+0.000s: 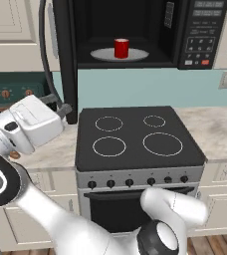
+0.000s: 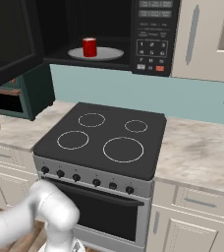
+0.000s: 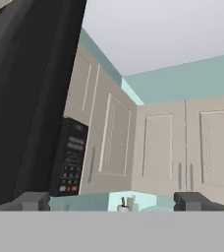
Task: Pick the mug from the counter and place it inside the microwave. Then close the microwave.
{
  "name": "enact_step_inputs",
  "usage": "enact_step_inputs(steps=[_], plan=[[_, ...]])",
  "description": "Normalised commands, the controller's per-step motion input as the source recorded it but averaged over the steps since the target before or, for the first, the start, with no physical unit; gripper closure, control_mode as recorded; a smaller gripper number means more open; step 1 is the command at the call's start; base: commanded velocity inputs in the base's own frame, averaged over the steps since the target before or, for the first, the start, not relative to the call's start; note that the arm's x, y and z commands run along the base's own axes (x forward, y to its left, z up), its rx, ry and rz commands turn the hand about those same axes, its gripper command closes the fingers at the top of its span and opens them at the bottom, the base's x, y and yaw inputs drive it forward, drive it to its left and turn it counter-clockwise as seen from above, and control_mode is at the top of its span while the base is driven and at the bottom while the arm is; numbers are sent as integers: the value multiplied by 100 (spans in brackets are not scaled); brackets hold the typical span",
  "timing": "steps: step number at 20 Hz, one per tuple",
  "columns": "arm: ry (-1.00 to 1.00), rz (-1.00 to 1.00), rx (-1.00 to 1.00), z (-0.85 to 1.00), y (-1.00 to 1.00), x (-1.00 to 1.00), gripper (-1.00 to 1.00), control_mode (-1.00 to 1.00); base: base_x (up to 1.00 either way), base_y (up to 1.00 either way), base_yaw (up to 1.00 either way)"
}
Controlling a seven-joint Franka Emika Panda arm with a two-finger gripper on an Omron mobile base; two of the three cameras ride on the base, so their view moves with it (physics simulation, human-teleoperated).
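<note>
Right up against my lens, the dark face of the door (image 3: pixel 25 98) looms along one side, with my gripper (image 3: pixel 111 202) and its two tips spread wide apart and nothing between them. Past the tips I see the button panel (image 3: pixel 70 162) and cream cabinets (image 3: pixel 158 147) beyond.

From the base views, the mug (image 1: pixel 121 48) stands upright on the white turntable (image 1: pixel 100 55) inside the microwave (image 1: pixel 205 30), roughly in the middle of the cavity. So the placing looks done, and the tabletop (image 2: pixel 202 147) beside the stove (image 2: pixel 104 138) no longer matters. What's left, as I judge it, is closing up.

The door hangs swung out to the left, over the toaster oven (image 2: pixel 15 98), and my hand (image 1: pixel 33 124) sits just beside its lower edge. To do this well, I'd get behind the outer face, near the free edge away from the hinge, and push with the flat of the fingers in a steady arc. Keep the jaws wide for a broader contact. Follow the swing rather than shoving straight, or the tips may slide off the smooth panel. Watch my elbow, too: it's low by the oven front. Press until the door sits flush against the panel side.
</note>
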Motion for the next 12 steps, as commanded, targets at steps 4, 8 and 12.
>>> enact_step_inputs(steps=[4,8,12], plan=[[0,-17,0,0,25,29,-100,-100,0,0,0],[0,-15,0,0,22,24,-100,-100,0,0,0],[0,-12,0,-1,17,17,-100,-100,0,0,0]])
